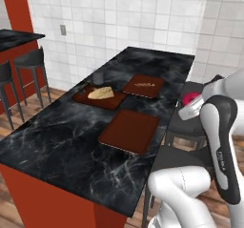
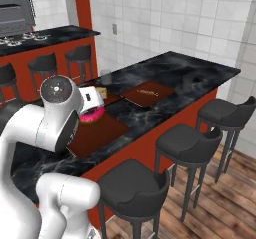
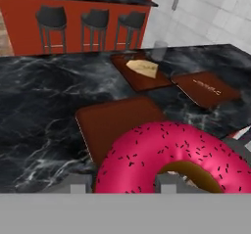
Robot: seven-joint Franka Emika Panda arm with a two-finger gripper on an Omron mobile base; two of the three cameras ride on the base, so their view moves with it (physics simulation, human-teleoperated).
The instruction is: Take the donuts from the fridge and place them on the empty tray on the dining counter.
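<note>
The gripper (image 3: 120, 185) is clamped on the pink donut (image 3: 171, 154), low in the hand view. The empty tray (image 3: 115, 123) lies just beyond it, toward frame centre on the tabletop (image 3: 39, 105), so the carry likely runs forward over the near rim

The donut (image 3: 171, 152) has red-pink frosting with small dark sprinkles. The empty tray (image 1: 129, 131) is plain reddish-brown, and the dining counter (image 1: 57, 141) is black with white veins.

Glossy white rounded arm (image 1: 219, 141) segments with dark grey joint bands.
</note>
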